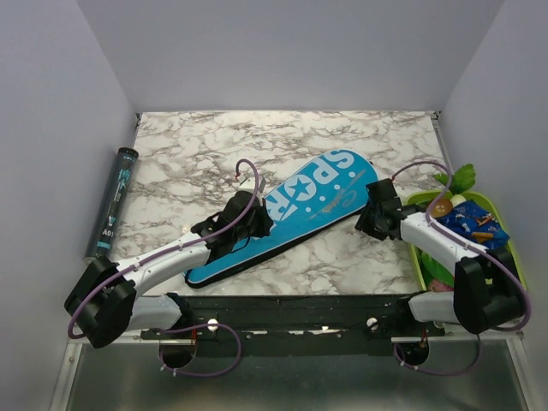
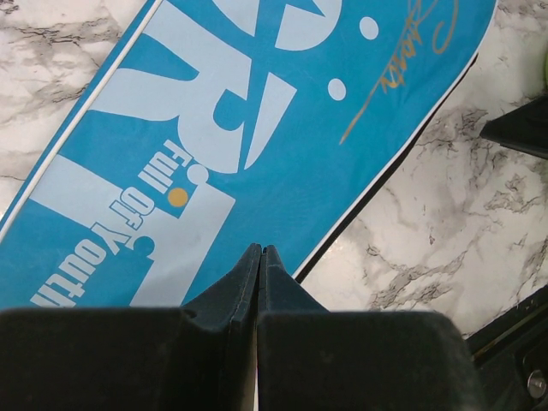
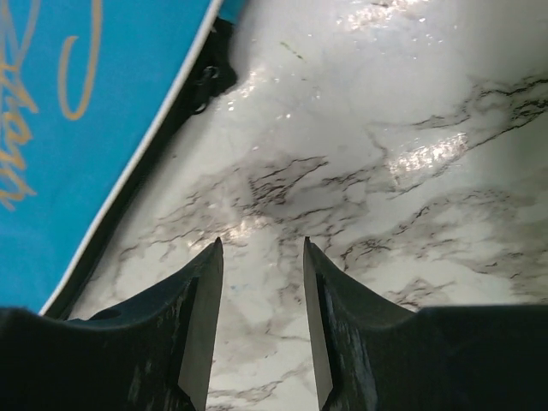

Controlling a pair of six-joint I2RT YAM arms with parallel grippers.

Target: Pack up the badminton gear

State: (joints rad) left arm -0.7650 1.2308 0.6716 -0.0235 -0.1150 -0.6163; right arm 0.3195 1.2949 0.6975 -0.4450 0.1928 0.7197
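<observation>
The long cyan bag (image 1: 295, 210) lettered "SPORT" lies diagonally on the marble table, wide end at the far right, narrow end at the near left. It fills the left wrist view (image 2: 257, 111) and shows at the left of the right wrist view (image 3: 77, 128). My left gripper (image 1: 248, 218) hovers over the bag's middle; its jaws are pressed together with nothing between them (image 2: 260, 250). My right gripper (image 1: 370, 218) is open and empty over bare marble (image 3: 262, 243), just right of the bag's black edge. The two rackets are out of view.
A dark tube (image 1: 114, 201) lies along the left wall. A green tray (image 1: 507, 227) with toy vegetables and a blue packet stands at the right edge, beside my right arm. Walls close in the table on three sides.
</observation>
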